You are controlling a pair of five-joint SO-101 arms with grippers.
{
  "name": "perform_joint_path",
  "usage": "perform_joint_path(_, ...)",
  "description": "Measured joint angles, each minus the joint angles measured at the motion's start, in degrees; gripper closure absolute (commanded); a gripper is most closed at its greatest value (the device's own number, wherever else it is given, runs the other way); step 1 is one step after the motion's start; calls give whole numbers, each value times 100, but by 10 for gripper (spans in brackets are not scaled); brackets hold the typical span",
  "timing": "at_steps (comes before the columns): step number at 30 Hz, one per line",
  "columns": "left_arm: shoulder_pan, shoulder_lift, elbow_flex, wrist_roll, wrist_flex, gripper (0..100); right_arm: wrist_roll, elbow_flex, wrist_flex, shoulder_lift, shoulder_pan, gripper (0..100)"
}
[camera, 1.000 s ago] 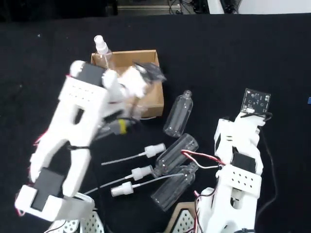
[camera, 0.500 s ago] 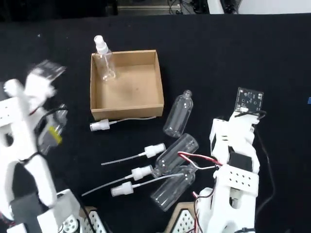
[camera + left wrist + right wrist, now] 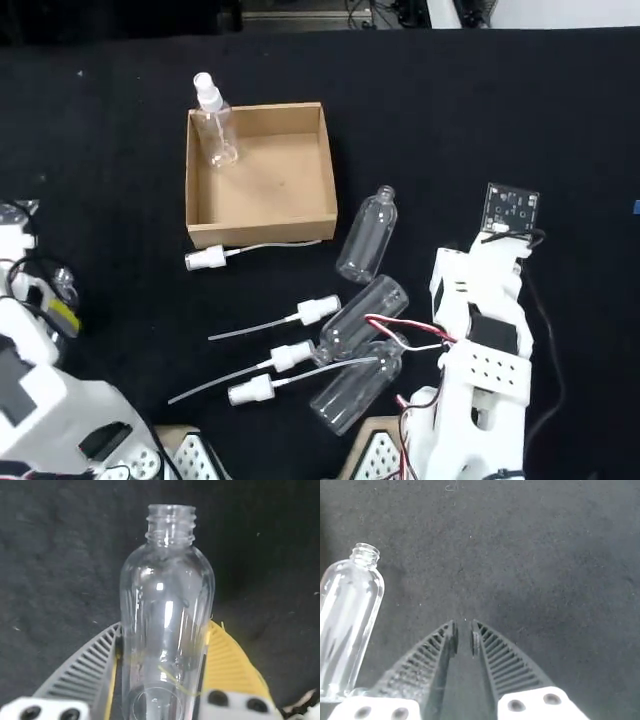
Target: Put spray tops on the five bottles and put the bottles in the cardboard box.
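- On the high view I see the left arm (image 3: 30, 400) folded back at the tabletop's (image 3: 480, 110) left edge, near the front-left corner. The held bottle (image 3: 58, 288) is at its tip; I cannot tell there which way it points.
- The right arm (image 3: 485, 340) lies along the front-right part, aimed at the far edge.
- The cardboard box (image 3: 265, 232) sits left of centre, with a capped bottle (image 3: 213, 130) in its far-left corner.
- A loose spray top (image 3: 205, 259) lies just in front of the box, its tube running along the front wall.
- An uncapped bottle (image 3: 368, 233) lies off the box's front-right corner, neck toward the far edge.
- On the left wrist view, my left gripper (image 3: 165, 640) pinches the held bottle low on its body, a finger on each side. The bottle's long axis follows the fingers, open threaded neck pointing away from the wrist.
- On the right wrist view, my right gripper (image 3: 462, 630) has its fingers pressed almost together, with nothing between them. The uncapped bottle lies beside them, roughly parallel, neck away from the wrist.
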Motion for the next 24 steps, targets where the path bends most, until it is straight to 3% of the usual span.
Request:
perform_joint_path(6, -141, 571, -607, -167, -53, 673, 0, 0, 0, 0, 0, 960)
perform_joint_path(24, 0, 914, -1459, -202, -290, 685, 0, 79, -167, 0, -9, 960)
